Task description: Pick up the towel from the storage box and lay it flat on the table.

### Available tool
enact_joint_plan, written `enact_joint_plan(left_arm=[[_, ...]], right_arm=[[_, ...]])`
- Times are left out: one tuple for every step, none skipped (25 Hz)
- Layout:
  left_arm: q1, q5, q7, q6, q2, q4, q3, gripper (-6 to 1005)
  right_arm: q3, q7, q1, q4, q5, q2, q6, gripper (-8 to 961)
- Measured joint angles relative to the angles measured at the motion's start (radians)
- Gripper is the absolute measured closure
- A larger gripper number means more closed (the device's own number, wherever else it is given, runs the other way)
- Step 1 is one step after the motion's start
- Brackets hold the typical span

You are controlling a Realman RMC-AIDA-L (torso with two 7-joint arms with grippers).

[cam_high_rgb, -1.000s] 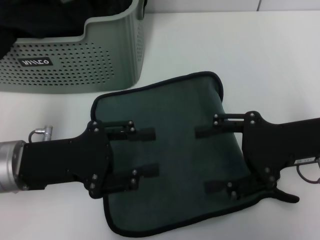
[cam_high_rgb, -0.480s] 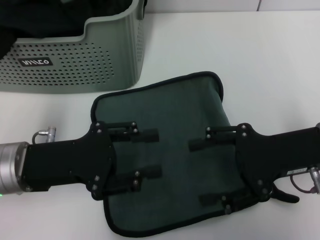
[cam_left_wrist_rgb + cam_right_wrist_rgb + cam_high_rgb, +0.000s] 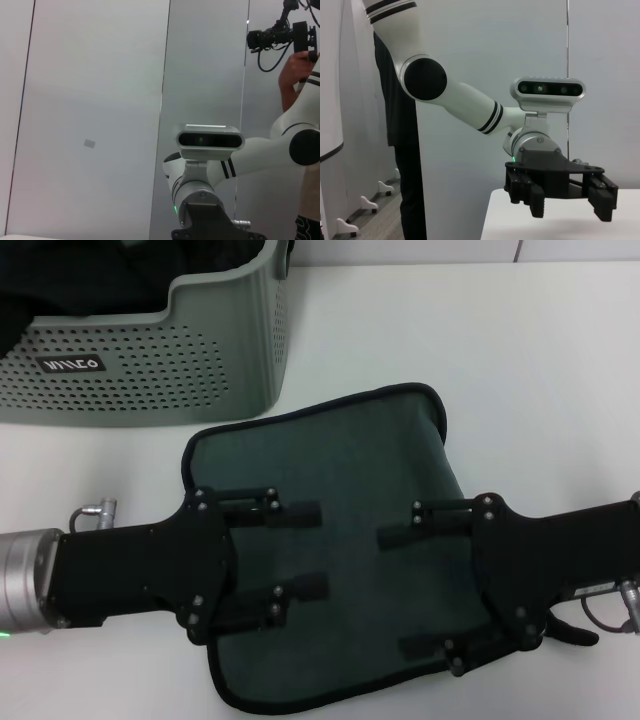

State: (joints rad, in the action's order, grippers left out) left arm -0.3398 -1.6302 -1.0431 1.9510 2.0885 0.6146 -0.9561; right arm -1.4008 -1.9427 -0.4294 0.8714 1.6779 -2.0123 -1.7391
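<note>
The towel (image 3: 340, 455) lies spread flat on the white table (image 3: 530, 360), dark green side up, with its black trim showing except along the right edge. The storage box (image 3: 200, 350) stands behind it at the far left. My left gripper (image 3: 322, 550) is open over the towel's left half. My right gripper (image 3: 392, 590) is open over its right half and hides its near right corner. Neither holds anything. The right wrist view shows the left gripper (image 3: 567, 205) open above the table edge.
Black fabric (image 3: 90, 280) lies inside the storage box. A small black tab (image 3: 575, 634) sticks out by the towel's near right corner. In the left wrist view a person holds a camera (image 3: 280, 35) behind the robot's right arm.
The right gripper has moved left and nearer over the towel. The left gripper has shifted slightly right and nearer. The towel has not moved.
</note>
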Motion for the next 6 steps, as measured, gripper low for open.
enact_joint_plan(left_arm=[[-0.001,0.0,0.0,0.0,0.0,-0.001,0.0,449],[-0.001,0.0,0.0,0.0,0.0,-0.001,0.0,449],[-0.001,0.0,0.0,0.0,0.0,-0.001,-0.001,449],[-0.001,0.0,0.0,0.0,0.0,-0.002,-0.001,449],[-0.001,0.0,0.001,0.0,0.001,-0.002,-0.001,449],[-0.001,0.0,0.001,0.0,0.001,-0.002,-0.001,449]], right_arm=[[0.0,0.0,0.0,0.0,0.0,0.0,0.0,88],[0.0,0.0,0.0,-0.001,0.0,0.0,-0.001,88],[0.0,0.0,0.001,-0.001,0.0,0.0,-0.001,88],[0.0,0.0,0.002,-0.001,0.0,0.0,-0.001,88],[0.0,-0.001,0.003,-0.002,0.0,0.0,-0.002,88],[0.0,-0.001,0.005,-0.002,0.0,0.0,-0.002,88]])
